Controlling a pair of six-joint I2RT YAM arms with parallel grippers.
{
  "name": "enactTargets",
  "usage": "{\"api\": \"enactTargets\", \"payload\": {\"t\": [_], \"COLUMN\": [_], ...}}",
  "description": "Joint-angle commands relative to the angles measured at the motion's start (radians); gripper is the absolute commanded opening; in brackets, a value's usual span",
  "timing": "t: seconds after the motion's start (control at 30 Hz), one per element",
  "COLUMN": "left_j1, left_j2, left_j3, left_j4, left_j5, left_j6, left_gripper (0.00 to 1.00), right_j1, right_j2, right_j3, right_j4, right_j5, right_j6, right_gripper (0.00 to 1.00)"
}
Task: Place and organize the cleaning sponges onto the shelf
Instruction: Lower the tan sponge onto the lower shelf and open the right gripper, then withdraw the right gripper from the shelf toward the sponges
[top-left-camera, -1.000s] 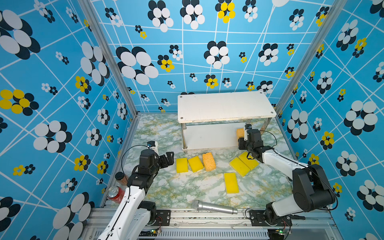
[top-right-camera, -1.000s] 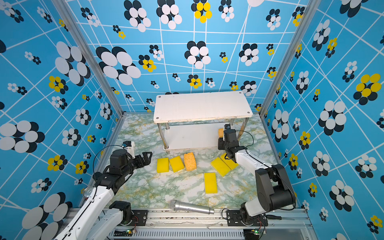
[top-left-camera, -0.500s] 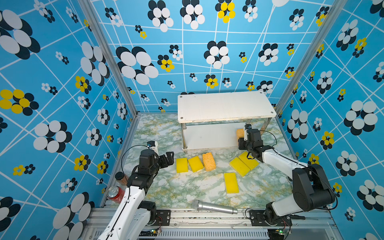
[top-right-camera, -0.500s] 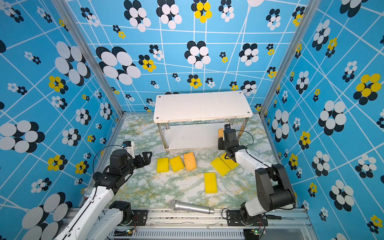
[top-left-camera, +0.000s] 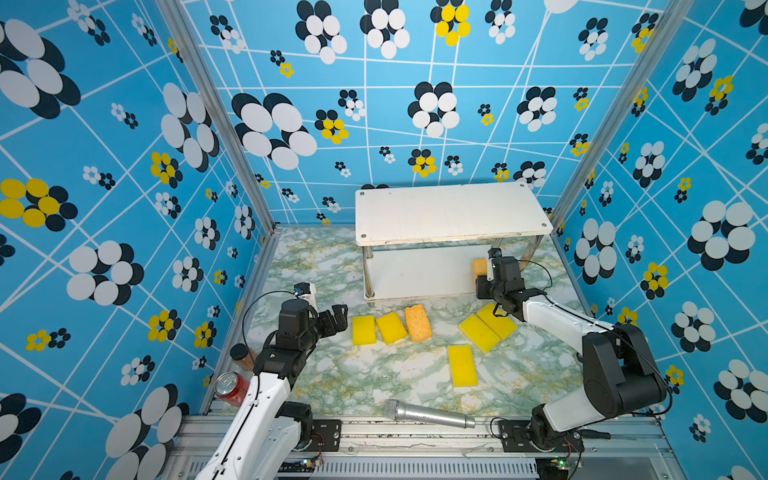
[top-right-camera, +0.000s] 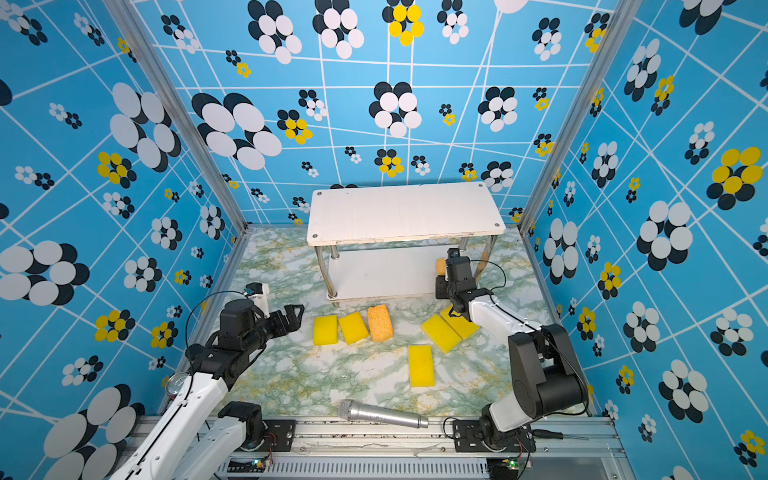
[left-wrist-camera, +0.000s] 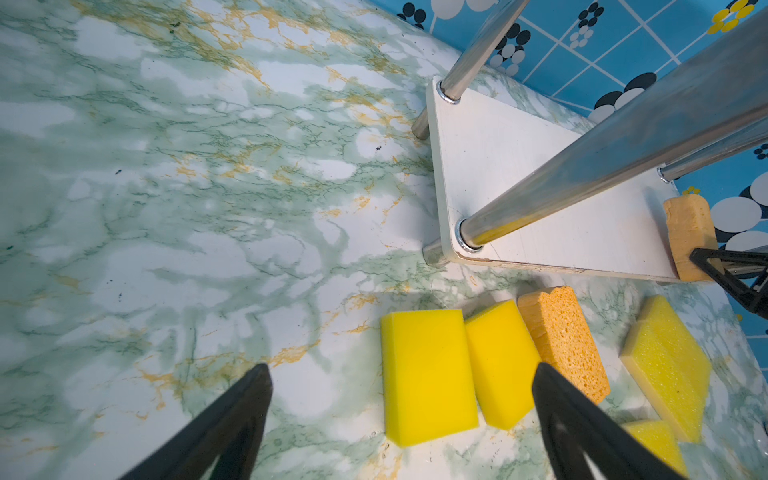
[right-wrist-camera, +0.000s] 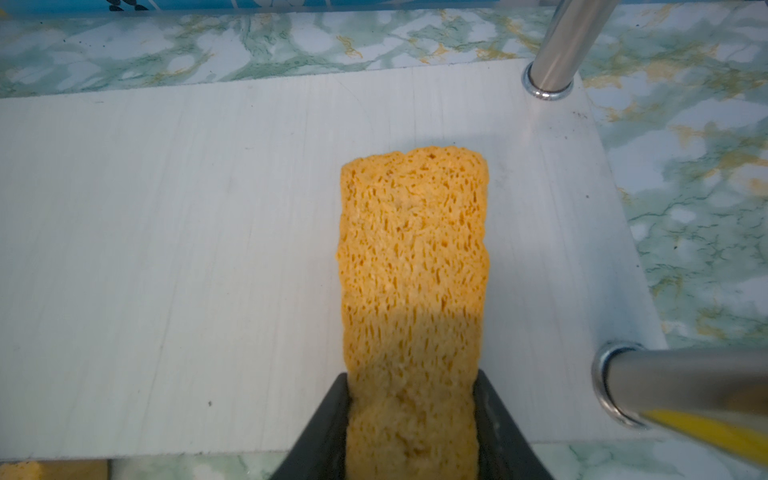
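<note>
Nothing moved: right fingers (right-wrist-camera: 324, 432) clamp the porous orange sponge (right-wrist-camera: 411, 257), left fingers (left-wrist-camera: 224, 424) spread apart.

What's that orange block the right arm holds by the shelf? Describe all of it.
A tan-orange sponge, porous, soft-looking, oblong with wavy edges. The right hand pinches one end between black fingers. The rest reaches over the right end of the shelf's lower board, beside a chrome leg; whether it touches the board is unclear.
</note>
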Motion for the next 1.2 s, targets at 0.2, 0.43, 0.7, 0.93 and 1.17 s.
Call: {"api": "enactTargets", "payload": {"t": [0.2, 0.43, 0.7, 0.93, 1.17], "left_j1": [0.010, 0.010, 0.011, 0.013, 0.013], "left_j2": [-0.016, -0.018, -0.021, -0.021, -0.026], "left_j3": [0.024, 0.023, 0.023, 0.022, 0.023], "left_j4": [-0.013, -0.015, -0.015, -0.017, -0.018], "left_j5": [-0.004, -0.003, -0.004, -0.001, -0.002], "left_j6": [0.017, 0.018, 0.018, 0.017, 0.016], "left_gripper": [0.99, 0.99, 0.99, 0.99, 0.99], "right_j1": [-0.005, -0.005, -0.005, -0.005, -0.005], "right_j2": [0.018, 0.019, 0.018, 0.010, -0.029], "right_j3": [0.038, 0.039, 0.039, 0.030, 0.017], "right_j4": [-0.036, -0.037, -0.038, -0.035, -0.036], "right_j5": [0.005, 0.003, 0.006, 0.013, -0.003], "right_j6": [0.005, 0.003, 0.005, -0.001, -0.011], "right_gripper": [0.37, 0.48, 0.72, 0.88, 0.88]}}
